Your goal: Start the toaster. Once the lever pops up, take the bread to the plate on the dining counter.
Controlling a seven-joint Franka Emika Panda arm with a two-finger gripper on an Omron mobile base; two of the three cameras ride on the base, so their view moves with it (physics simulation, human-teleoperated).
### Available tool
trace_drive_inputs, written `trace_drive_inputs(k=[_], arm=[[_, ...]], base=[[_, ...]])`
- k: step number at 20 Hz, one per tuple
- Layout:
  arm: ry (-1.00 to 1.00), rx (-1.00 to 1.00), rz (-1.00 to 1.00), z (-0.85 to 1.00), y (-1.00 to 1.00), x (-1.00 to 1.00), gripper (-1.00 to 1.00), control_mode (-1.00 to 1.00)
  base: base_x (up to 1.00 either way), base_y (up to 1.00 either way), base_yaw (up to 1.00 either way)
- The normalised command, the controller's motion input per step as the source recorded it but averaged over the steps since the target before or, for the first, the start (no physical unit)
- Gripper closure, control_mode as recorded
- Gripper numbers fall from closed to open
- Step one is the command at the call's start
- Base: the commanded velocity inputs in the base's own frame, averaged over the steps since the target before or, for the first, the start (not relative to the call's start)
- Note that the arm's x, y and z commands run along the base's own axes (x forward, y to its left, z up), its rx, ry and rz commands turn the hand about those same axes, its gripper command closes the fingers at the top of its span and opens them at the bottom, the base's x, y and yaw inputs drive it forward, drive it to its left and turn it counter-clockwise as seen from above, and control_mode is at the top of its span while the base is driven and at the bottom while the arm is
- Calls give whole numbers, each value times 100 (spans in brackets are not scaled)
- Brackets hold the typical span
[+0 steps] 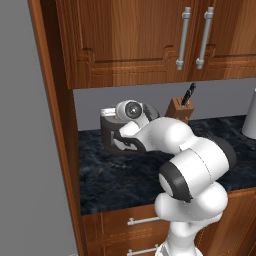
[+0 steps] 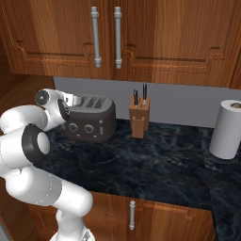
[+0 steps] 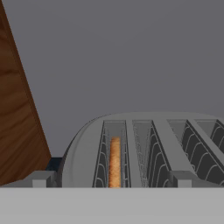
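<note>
- The toaster (image 2: pixel 89 118) stood on the bench (image 2: pixel 155 160), beside the knife block (image 2: pixel 140 117).
- The bread (image 3: pixel 114 162) sat edge-up in the toaster's outermost slot.
- The fingers (image 3: pixel 111 180) hovered spread wide, empty, over the toaster's end; slots ran lengthwise away from them.

Simulated kitchen: wooden wall cabinets (image 2: pixel 141 37) above a dark marbled bench (image 2: pixel 155 164) carrying toaster (image 2: pixel 92 117), knife block (image 2: pixel 139 117), paper-towel roll (image 2: pixel 228 128).
</note>
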Motion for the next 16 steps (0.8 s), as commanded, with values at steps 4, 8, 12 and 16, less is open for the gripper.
trace_drive_inputs(k=[4, 8, 12, 16], arm=[[0, 0, 0, 0, 0, 0, -100, -100], [0, 0, 0, 0, 0, 0, -100, -100], [0, 0, 0, 0, 0, 0, -100, -100], [0, 0, 0, 0, 0, 0, -100, -100]], base=[[0, 0, 0], [0, 0, 0], [0, 0, 0], [0, 0, 0]])
